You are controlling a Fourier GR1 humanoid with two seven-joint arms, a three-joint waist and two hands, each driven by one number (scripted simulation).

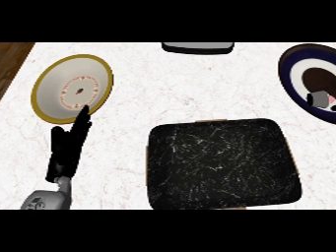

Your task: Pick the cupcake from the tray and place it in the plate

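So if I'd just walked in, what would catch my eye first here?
Probably the big black marbled tray, low at the centre of the white counter. Next, the gold-rimmed white plate at upper left, with the robot's left hand pointing straight fingers up at its lower edge. At the far right, a dark blue-rimmed plate holds something small with a bit of pink; I can't tell what it is.

- Light was even and bright across the white counter (199,93).
- Only a faint shadow lay beside the left hand (70,142).
- The black tray (221,165), right of that hand, showed no glare.
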